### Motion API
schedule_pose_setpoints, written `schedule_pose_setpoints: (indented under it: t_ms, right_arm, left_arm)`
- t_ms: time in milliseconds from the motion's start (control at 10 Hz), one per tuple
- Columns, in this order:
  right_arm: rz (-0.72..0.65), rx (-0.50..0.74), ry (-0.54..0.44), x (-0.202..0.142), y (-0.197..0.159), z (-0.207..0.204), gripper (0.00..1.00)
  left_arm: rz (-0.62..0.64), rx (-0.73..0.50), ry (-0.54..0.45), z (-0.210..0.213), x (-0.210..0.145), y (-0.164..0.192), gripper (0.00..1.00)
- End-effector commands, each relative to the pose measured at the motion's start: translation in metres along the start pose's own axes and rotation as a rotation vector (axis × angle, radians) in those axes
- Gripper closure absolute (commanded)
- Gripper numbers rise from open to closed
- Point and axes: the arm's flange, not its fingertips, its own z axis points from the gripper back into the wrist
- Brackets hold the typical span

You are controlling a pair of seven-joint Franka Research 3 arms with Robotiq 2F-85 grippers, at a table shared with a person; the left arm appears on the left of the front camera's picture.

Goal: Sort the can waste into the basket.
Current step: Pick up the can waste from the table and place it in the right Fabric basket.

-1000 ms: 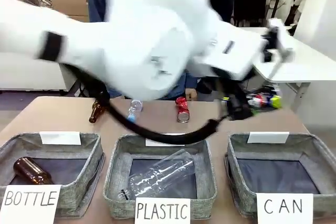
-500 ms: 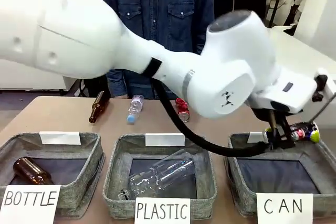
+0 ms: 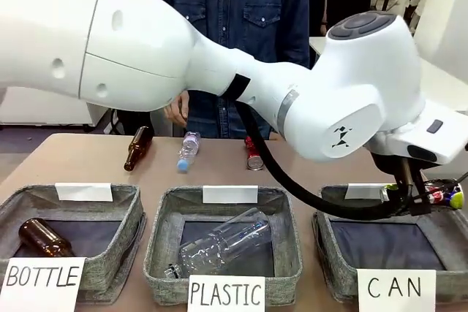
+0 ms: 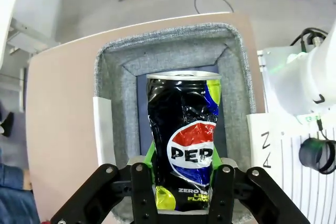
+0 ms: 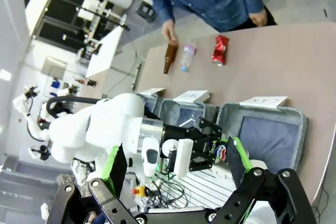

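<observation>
A dented dark can with blue, red and green print sits between the green pads of my left gripper, which is shut on it. It hangs directly over the grey CAN basket. From the front, the left arm reaches across to the right, so that gripper and the dark can are above the far rim of the basket. A shiny red can lies at the far middle of the table. My right gripper is open with nothing between its fingers, high above the table.
A brown bottle and a small clear bottle lie beside the red can. The BOTTLE basket holds a brown bottle. The PLASTIC basket holds a clear bottle. A person stands across the table, one hand lowered.
My left arm has swung right and down, carrying the dark can from above the table's far right to just over the CAN basket. The right gripper stays open.
</observation>
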Motion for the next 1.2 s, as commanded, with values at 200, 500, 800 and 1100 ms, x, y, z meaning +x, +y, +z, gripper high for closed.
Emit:
schedule_pose_setpoints:
  t_ms: [200, 500, 800, 1100]
  right_arm:
    - [-0.021, 0.012, -0.005, -0.001, 0.003, 0.000, 0.00]
    - [-0.021, 0.012, -0.005, -0.001, 0.003, 0.000, 0.00]
    - [-0.021, 0.012, -0.005, -0.001, 0.003, 0.000, 0.00]
    - [0.049, -0.010, 0.047, 0.007, 0.010, -0.015, 0.00]
  left_arm:
    - [0.003, -0.002, 0.007, 0.003, -0.004, 0.000, 0.00]
    - [0.015, -0.007, 0.002, 0.008, -0.010, 0.005, 0.00]
    - [0.054, -0.092, 0.050, 0.035, -0.022, -0.008, 0.01]
    - [-0.005, -0.107, 0.103, 0.117, -0.038, -0.048, 0.01]
